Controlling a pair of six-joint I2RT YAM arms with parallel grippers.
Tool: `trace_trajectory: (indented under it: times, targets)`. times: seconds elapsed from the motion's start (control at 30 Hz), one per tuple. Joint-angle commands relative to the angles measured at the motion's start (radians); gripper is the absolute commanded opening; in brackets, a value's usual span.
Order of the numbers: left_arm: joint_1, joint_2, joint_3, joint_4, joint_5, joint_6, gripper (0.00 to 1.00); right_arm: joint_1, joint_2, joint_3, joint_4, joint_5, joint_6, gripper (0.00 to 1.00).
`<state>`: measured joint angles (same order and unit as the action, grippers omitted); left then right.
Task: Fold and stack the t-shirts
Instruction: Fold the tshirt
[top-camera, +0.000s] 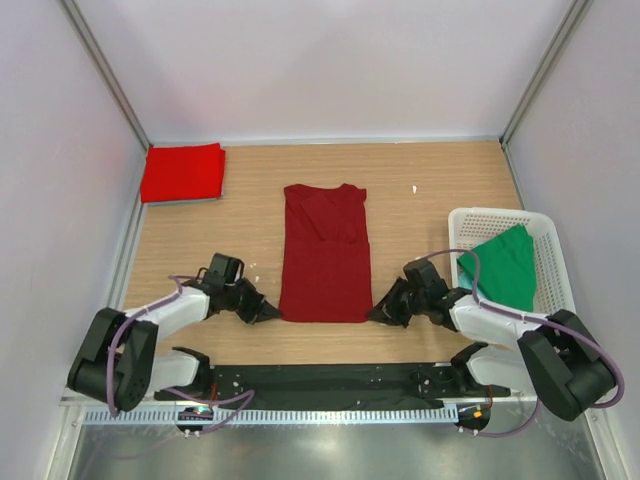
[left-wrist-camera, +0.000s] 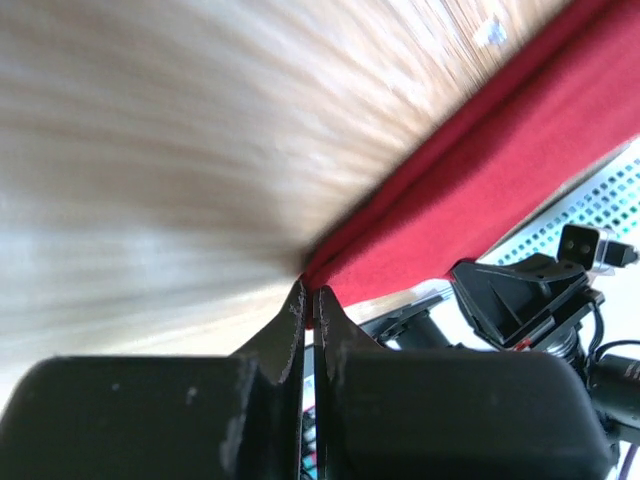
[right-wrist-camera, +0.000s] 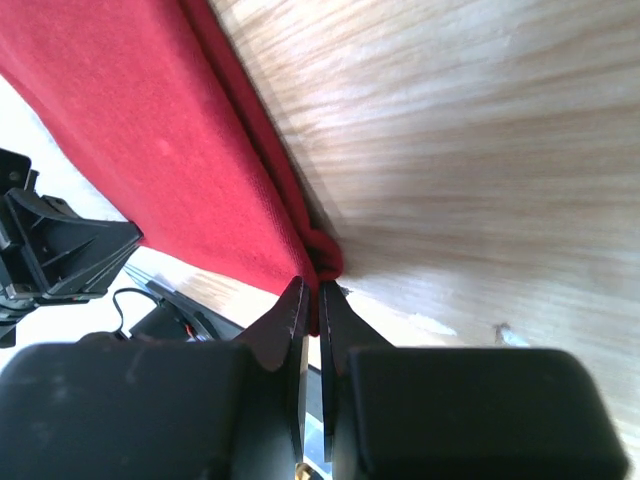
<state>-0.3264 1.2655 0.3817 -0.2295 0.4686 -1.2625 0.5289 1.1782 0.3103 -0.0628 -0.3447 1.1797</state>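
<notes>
A dark maroon t-shirt (top-camera: 325, 255) lies flat in the middle of the table, sides folded in to a long strip, collar at the far end. My left gripper (top-camera: 272, 314) is shut on its near left hem corner (left-wrist-camera: 330, 265). My right gripper (top-camera: 378, 314) is shut on its near right hem corner (right-wrist-camera: 322, 255). A brighter red t-shirt (top-camera: 182, 172) lies folded at the far left corner. A green t-shirt (top-camera: 503, 268) lies in the white basket (top-camera: 552, 245) over a teal one (top-camera: 468, 280).
The basket stands at the right edge beside my right arm. A black strip (top-camera: 330, 383) runs along the near edge of the table. White walls close in the left, right and far sides.
</notes>
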Motion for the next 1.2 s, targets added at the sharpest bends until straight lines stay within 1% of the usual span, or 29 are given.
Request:
trace_trajectory:
  times: [0.0,0.07,0.17,0.3,0.37,0.4,0.5,0.53,0.6,0.63,0.7,0.77,0.83,0.87,0.9,0.93,0.97,1.0,1.03,1.07,1.1,1.13,1.17]
  targets:
    - [-0.011,-0.083,-0.017,-0.080,-0.051,0.032,0.00,0.008,-0.073,0.004,-0.041,0.023,-0.029,0.01]
    - [-0.016,-0.132,-0.029,-0.097,-0.053,0.023,0.00,0.013,-0.104,-0.007,-0.068,0.023,-0.028,0.01]
    - [-0.031,-0.158,-0.029,-0.119,-0.044,0.023,0.00,0.032,-0.167,-0.025,-0.095,0.026,-0.019,0.01]
    - [-0.078,-0.231,-0.024,-0.177,-0.051,0.031,0.00,0.092,-0.244,-0.054,-0.131,0.038,0.017,0.01]
    - [-0.097,-0.273,-0.036,-0.203,-0.050,0.006,0.00,0.121,-0.288,-0.063,-0.144,0.058,0.041,0.01]
    - [-0.117,-0.332,-0.046,-0.217,-0.050,-0.004,0.00,0.164,-0.304,-0.065,-0.153,0.067,0.066,0.01]
    - [-0.154,-0.458,-0.050,-0.315,-0.077,-0.044,0.00,0.241,-0.374,-0.050,-0.204,0.128,0.127,0.01]
    - [-0.154,-0.553,-0.043,-0.396,-0.085,-0.051,0.00,0.293,-0.399,-0.043,-0.242,0.145,0.142,0.01]
    - [-0.152,-0.653,-0.027,-0.473,-0.111,-0.063,0.00,0.331,-0.462,-0.019,-0.294,0.194,0.172,0.01]
    - [-0.152,-0.731,-0.002,-0.546,-0.117,-0.063,0.00,0.353,-0.479,-0.013,-0.336,0.208,0.202,0.01]
    - [-0.149,-0.770,0.029,-0.597,-0.127,-0.052,0.00,0.390,-0.518,0.006,-0.351,0.219,0.227,0.02]
    - [-0.148,-0.749,0.093,-0.625,-0.133,-0.026,0.00,0.396,-0.522,0.039,-0.391,0.220,0.232,0.01]
    - [-0.148,-0.692,0.152,-0.637,-0.159,0.035,0.00,0.396,-0.494,0.130,-0.442,0.233,0.209,0.01]
    - [-0.148,-0.624,0.230,-0.643,-0.168,0.057,0.00,0.390,-0.477,0.163,-0.459,0.240,0.177,0.01]
    - [-0.148,-0.589,0.270,-0.646,-0.182,0.077,0.00,0.379,-0.459,0.229,-0.469,0.240,0.158,0.01]
    - [-0.148,-0.560,0.319,-0.651,-0.215,0.122,0.00,0.359,-0.401,0.257,-0.477,0.207,0.140,0.01]
    - [-0.145,-0.495,0.401,-0.654,-0.237,0.141,0.00,0.305,-0.373,0.312,-0.483,0.181,0.088,0.01]
    - [-0.140,-0.465,0.446,-0.651,-0.251,0.162,0.00,0.258,-0.339,0.343,-0.492,0.153,0.057,0.01]
    - [-0.132,-0.425,0.485,-0.653,-0.260,0.179,0.00,0.215,-0.287,0.377,-0.511,0.092,0.014,0.01]
    - [-0.123,-0.393,0.517,-0.651,-0.257,0.208,0.00,0.173,-0.257,0.409,-0.517,0.058,-0.058,0.01]
    - [-0.105,-0.324,0.586,-0.646,-0.258,0.222,0.00,0.072,-0.227,0.470,-0.523,0.012,-0.096,0.01]
    - [-0.096,-0.293,0.611,-0.643,-0.255,0.233,0.00,0.033,-0.153,0.499,-0.526,-0.031,-0.129,0.01]
    - [-0.086,-0.264,0.638,-0.637,-0.251,0.254,0.00,-0.005,-0.111,0.527,-0.525,-0.112,-0.156,0.01]
